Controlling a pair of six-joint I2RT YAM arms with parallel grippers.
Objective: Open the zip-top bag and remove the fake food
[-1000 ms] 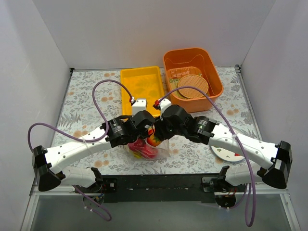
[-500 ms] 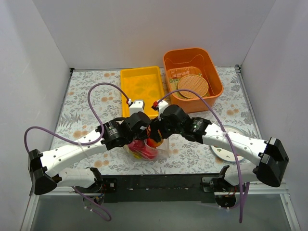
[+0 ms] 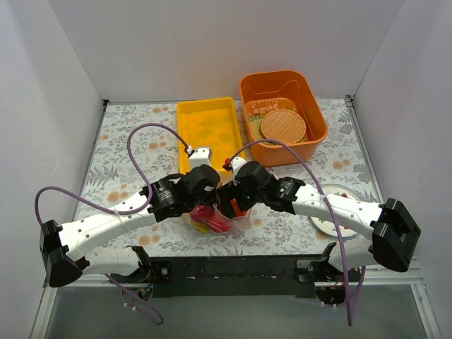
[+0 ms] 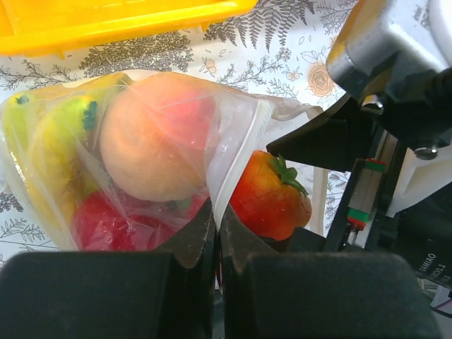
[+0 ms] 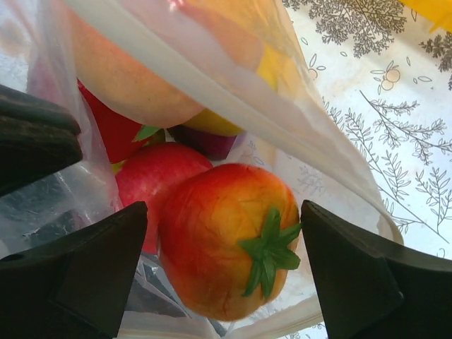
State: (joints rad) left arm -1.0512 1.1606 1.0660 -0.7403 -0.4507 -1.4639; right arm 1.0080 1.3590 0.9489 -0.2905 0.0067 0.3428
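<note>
The zip-top bag (image 3: 210, 220) lies near the table's front, between the two grippers. It holds several toy fruits: a peach one (image 4: 152, 138), red ones (image 5: 155, 176), yellow, green and a purple one (image 5: 212, 141). My left gripper (image 4: 217, 215) is shut on the bag's white zip edge (image 4: 236, 155) and holds the mouth open. My right gripper (image 5: 224, 219) is open inside the bag's mouth. Its fingers stand on either side of an orange-red tomato-like fruit (image 5: 219, 240) with a green calyx, with narrow gaps. This fruit also shows in the left wrist view (image 4: 268, 198).
A yellow tray (image 3: 207, 123) stands just beyond the bag. An orange bin (image 3: 314, 106) at the back right holds a tan woven disc (image 3: 282, 125). A white plate (image 3: 330, 224) lies at the front right, partly under my right arm. White walls enclose the table.
My right arm has moved down, bringing its gripper further into the bag's mouth around the orange-red fruit. My left arm has shifted slightly and still holds the bag.
</note>
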